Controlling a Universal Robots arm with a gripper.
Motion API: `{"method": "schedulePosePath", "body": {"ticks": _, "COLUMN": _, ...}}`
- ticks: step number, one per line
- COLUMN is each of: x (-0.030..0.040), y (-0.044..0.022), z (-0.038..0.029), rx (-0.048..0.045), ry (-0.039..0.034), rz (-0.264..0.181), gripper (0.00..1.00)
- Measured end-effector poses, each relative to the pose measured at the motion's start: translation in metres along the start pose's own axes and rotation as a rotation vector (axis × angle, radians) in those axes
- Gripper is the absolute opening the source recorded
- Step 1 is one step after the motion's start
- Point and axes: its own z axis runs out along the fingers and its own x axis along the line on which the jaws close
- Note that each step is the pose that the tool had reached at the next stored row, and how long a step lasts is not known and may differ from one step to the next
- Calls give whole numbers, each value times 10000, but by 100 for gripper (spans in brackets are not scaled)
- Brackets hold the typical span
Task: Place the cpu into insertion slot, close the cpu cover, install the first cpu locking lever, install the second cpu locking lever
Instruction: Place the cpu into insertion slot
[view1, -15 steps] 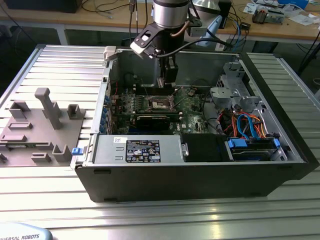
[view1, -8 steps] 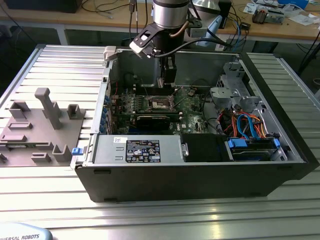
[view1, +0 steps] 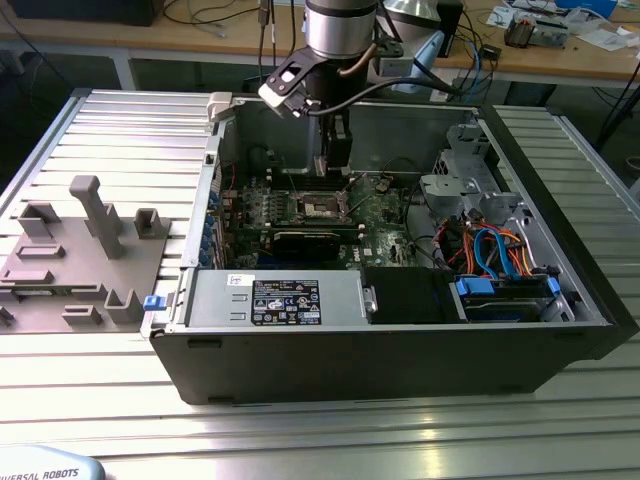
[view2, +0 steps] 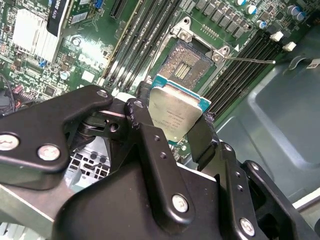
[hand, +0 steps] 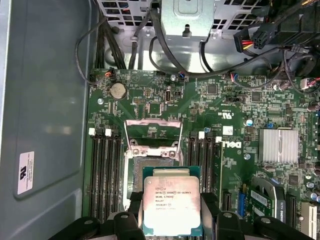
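Hand (view2: 172, 117) tight on the cpu (hand: 171, 206), over the open insertion slot (view2: 186, 62), cpu cover (hand: 152, 134) up

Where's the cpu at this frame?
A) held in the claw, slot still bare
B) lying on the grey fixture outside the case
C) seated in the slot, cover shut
A: in the second wrist view the claw is shut on the cpu, while the insertion slot lies bare beyond it; the first wrist view shows the cpu cover open.
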Motion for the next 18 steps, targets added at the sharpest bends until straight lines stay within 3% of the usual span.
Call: {"method": "schedulePosePath", "body": {"ticks": 18, "x": 43, "y": -16, "z": 91, "rx": 1, "ry": -3, "rz": 20, "gripper": 54}}
